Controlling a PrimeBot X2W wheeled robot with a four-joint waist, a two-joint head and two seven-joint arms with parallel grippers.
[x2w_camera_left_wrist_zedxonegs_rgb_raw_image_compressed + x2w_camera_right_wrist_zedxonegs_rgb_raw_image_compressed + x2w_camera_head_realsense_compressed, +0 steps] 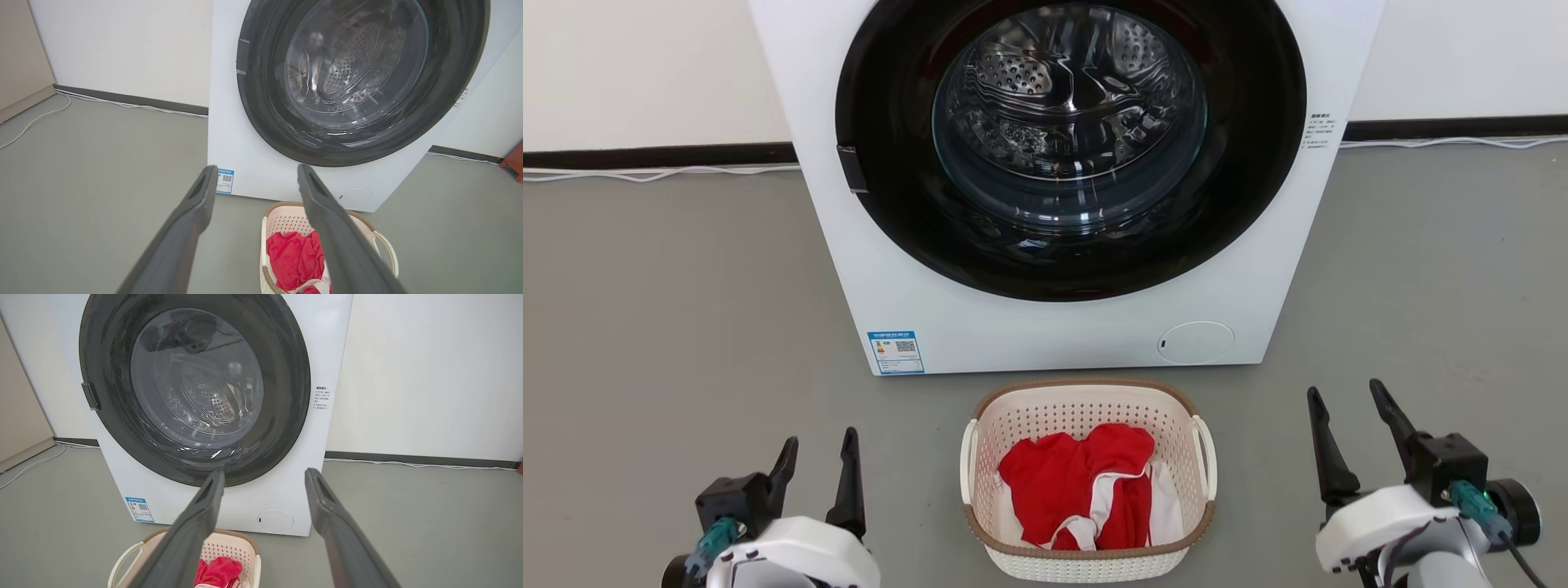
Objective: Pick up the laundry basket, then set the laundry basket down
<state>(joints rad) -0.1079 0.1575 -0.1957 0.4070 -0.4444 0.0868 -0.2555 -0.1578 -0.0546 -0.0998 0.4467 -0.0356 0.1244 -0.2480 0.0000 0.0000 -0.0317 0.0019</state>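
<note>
The laundry basket (1086, 408), cream-white and perforated with a brown rim band and two white side handles, stands on the grey floor just in front of the washing machine. Red and white clothes (1082, 482) lie inside it. My left gripper (818, 457) hangs open to the basket's left, well apart from it. On the basket's other side my right gripper (1347, 400) is open too, with nothing between its fingers. The left wrist view has the basket (286, 218) low and right of centre behind my left gripper (255, 173). In the right wrist view the basket (229, 549) lies low and left of my right gripper (264, 477).
A white front-loading washing machine (1062, 327) with a dark round door (1070, 147) stands against the wall right behind the basket. White cables (654, 173) run along the skirting. Open grey floor (670, 327) spreads to both sides. A beige cabinet edge (20, 61) stands far left.
</note>
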